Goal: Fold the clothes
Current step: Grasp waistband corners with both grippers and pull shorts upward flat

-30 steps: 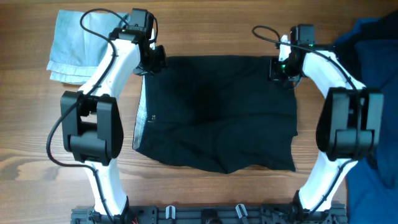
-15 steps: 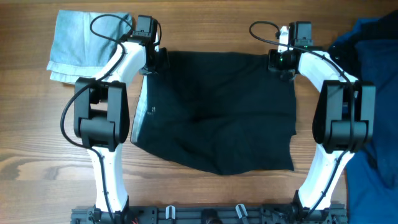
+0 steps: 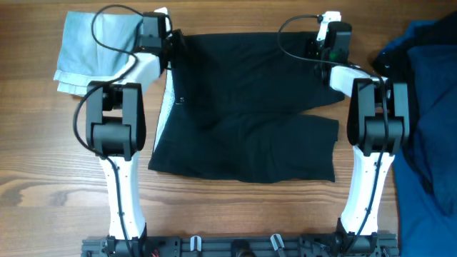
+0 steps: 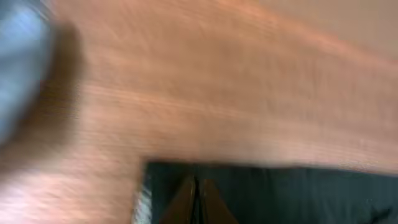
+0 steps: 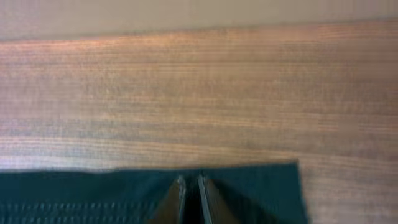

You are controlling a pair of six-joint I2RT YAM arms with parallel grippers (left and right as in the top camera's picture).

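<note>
The black shorts-like garment [image 3: 246,107] lies spread across the middle of the table, with a white inner strip [image 3: 166,100] along its left edge. My left gripper [image 3: 173,44] is shut on its far left corner; the left wrist view shows the jaws [image 4: 196,186] closed on black cloth [image 4: 280,193]. My right gripper [image 3: 319,50] is shut on the far right corner; the right wrist view shows the fingers [image 5: 191,183] pinching the cloth edge [image 5: 261,186]. A pale blue garment [image 3: 93,51] lies at the far left. Navy clothes [image 3: 425,93] are piled at the right.
Bare wooden table [image 3: 43,157] shows on the left and beyond the garment's far edge. The arm bases stand along the near edge [image 3: 235,246].
Both grippers have moved toward the far edge of the table, pulling the garment's top edge with them and stretching the cloth out flatter.
</note>
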